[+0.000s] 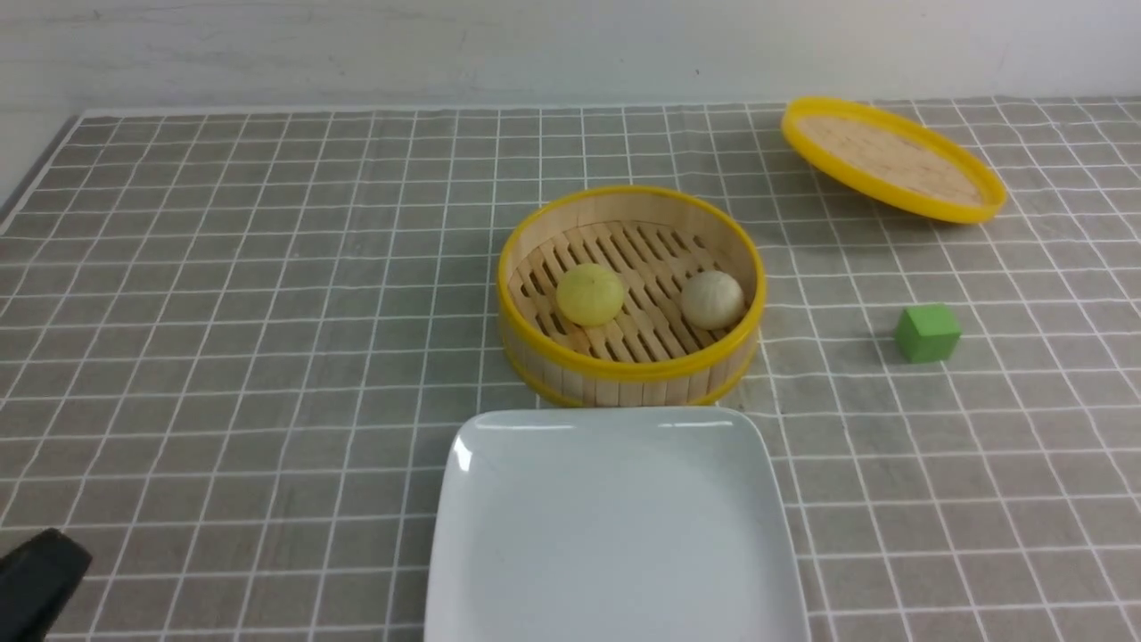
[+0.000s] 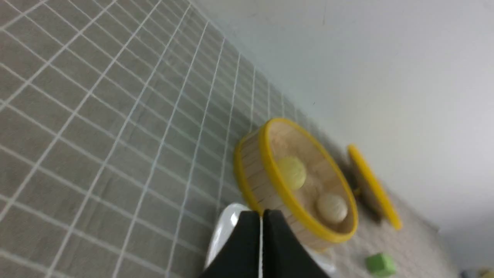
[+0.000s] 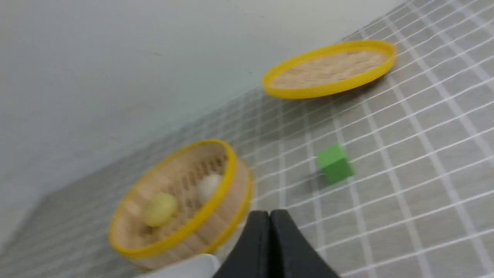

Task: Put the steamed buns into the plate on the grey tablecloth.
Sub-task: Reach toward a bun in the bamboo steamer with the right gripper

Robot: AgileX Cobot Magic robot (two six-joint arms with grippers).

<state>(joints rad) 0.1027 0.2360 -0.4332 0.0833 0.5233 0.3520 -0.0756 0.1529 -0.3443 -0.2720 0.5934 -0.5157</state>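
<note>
Left wrist view, like the right: jaws clenched empty, steamed buns (image 2: pixel 292 172) beyond in the steamer (image 2: pixel 251 166).

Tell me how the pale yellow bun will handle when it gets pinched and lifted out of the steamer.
The pale yellow bun looks small and smooth, so it is probably light and perhaps slippery. Its rounded dome may roll on the slats of the steamer if nudged. Its softness cannot be told.

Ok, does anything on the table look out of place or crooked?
The woven lid at far right sits tilted, one edge raised off the grey tablecloth; what props it is hidden. Nothing else stands out.
</note>
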